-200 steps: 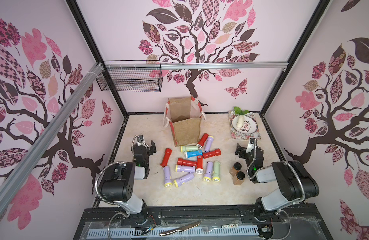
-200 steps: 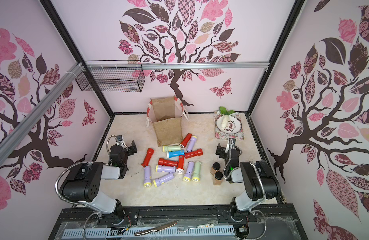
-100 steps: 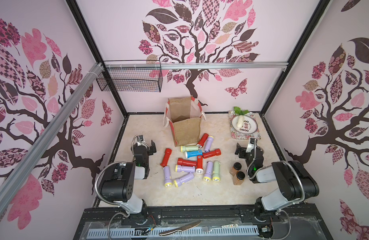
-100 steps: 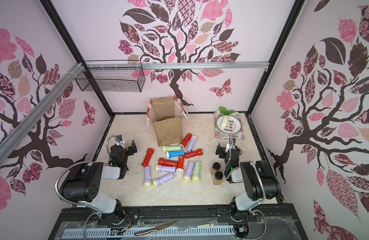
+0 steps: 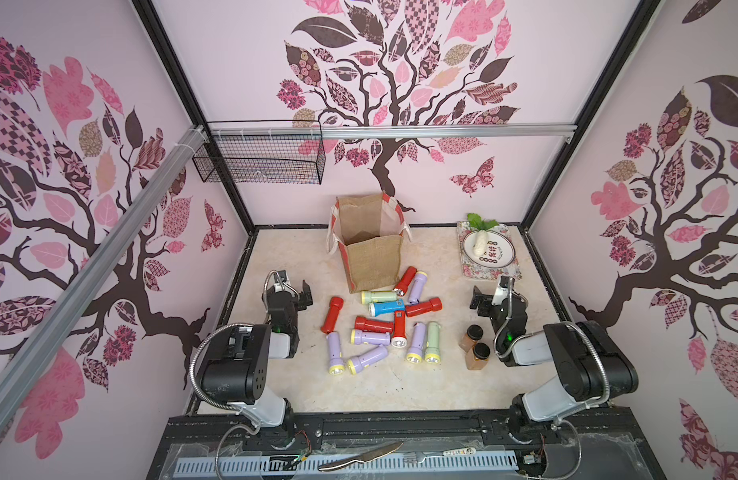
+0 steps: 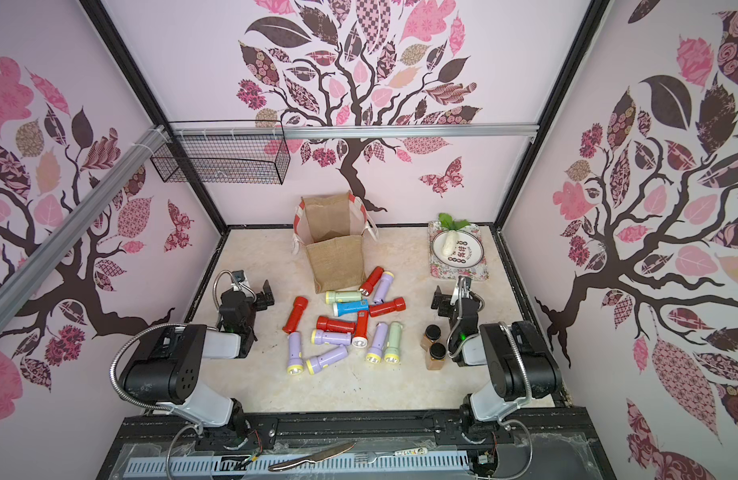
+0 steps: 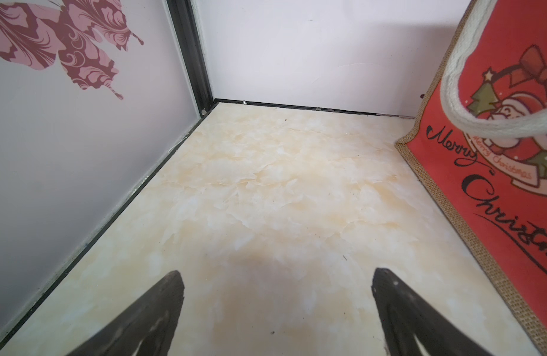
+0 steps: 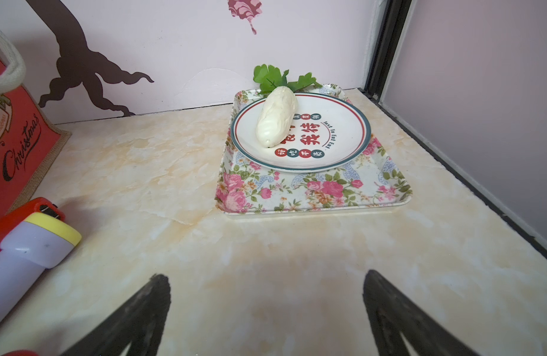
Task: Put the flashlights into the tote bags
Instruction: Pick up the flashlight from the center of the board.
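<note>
The left gripper (image 7: 277,271) at 9 o'clock and the right gripper (image 8: 265,273) at 3 o'clock of the flashlights (image 5: 373,324) both gape wide, holding nothing, while the pile lies loose at 6 o'clock of the upright bag (image 5: 373,259).

Walls (image 5: 525,62): pale pink, with brown-and-pink tree, leaf and butterfly decals.
Tabletop (image 5: 380,386): cream marble pattern, evenly lit.
Frame posts (image 5: 169,62): black, at rear corners.
Rail (image 5: 442,131): aluminium, spanning the rear wall.
Wire basket (image 5: 259,162): black, hung from the rail.
</note>
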### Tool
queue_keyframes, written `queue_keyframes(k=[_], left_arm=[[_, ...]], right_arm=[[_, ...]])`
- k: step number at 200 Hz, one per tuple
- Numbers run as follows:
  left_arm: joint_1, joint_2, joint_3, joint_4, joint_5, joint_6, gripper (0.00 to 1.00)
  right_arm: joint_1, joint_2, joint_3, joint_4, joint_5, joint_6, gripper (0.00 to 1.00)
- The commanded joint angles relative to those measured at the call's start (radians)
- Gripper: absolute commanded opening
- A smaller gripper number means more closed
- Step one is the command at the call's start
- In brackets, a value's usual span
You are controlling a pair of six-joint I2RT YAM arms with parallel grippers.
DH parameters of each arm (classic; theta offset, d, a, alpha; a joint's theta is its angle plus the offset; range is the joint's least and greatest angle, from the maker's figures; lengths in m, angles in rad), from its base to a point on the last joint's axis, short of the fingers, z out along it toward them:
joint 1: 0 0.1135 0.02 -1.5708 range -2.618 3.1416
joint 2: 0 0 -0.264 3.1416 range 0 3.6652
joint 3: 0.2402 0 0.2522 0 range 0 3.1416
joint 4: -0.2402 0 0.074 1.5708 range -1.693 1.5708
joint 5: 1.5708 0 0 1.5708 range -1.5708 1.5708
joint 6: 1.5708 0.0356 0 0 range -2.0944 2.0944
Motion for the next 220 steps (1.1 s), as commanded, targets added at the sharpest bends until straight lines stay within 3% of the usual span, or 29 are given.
queue_keyframes(k=[1, 106, 125, 184, 220], left_arm=[[0.001, 0.000, -0.020, 0.027, 0.000, -0.003, 0.98], [0.002, -0.017, -0.029, 0.031, -0.029, -0.014, 0.98], [0.001, -0.074, -0.030, -0.018, -0.076, -0.030, 0.98], [0.002, -0.298, 0.095, -0.573, -0.084, -0.102, 0.98], [0.000, -0.450, 0.165, -0.912, -0.064, -0.238, 0.98]], right_arm=[[-0.001, -0.005, 0.029, 0.008, -0.007, -0.012, 1.00], [-0.001, 0.007, 0.010, 0.076, -0.002, -0.014, 1.00], [0.000, -0.086, 0.034, -0.065, 0.024, -0.003, 1.00], [0.002, -0.397, 0.112, -0.418, 0.012, 0.059, 1.00], [0.010, -0.511, 0.280, -0.838, 0.079, 0.182, 1.00]])
